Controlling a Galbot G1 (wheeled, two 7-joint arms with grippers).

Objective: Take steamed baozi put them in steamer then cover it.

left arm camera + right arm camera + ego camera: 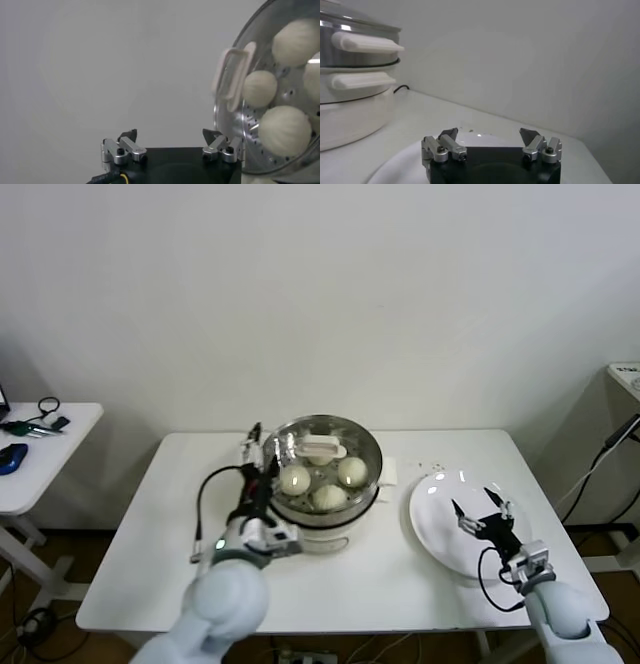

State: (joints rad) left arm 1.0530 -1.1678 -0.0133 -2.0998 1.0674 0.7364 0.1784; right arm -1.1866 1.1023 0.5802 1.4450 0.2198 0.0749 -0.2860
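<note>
The steamer (325,514) stands mid-table on its white pot base, and the right wrist view shows its steel wall (350,62). The glass cover (300,439) lies on it, whitish bar handle (232,75) on top. Several off-white baozi (351,471) (284,130) show through the glass on the perforated floor. My left gripper (262,446) (170,136) hovers open and empty just beside the steamer's left rim. The right gripper (474,504) (490,134) is open and empty, low over the white plate (435,529).
The white plate (395,167) to the right of the steamer holds nothing. A small white pad (388,472) lies against the steamer's right side. A side table (30,469) with small tools stands far left. The white table (400,584) ends near my body.
</note>
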